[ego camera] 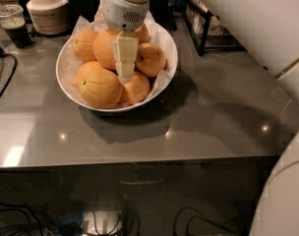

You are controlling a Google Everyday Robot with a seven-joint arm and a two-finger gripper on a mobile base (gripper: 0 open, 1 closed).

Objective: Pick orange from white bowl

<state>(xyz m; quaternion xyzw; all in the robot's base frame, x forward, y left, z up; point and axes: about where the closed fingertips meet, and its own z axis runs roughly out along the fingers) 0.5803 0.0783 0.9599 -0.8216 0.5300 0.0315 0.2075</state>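
Camera view: my gripper [126,65] hangs at the orange [105,48] in the white bowl [173,63], likely to grasp it. I cannot tell its closure.

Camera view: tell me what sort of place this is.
Likely an office kitchenette or café counter: a grey counter carries a white bowl of oranges, stacked beige bowls and a plastic drink cup. The claw hangs among the oranges.

We see the cream-white gripper [125,75] over the glossy white round bowl [167,42]; just left of it, the large round orange [105,49] has plain, even orange skin.
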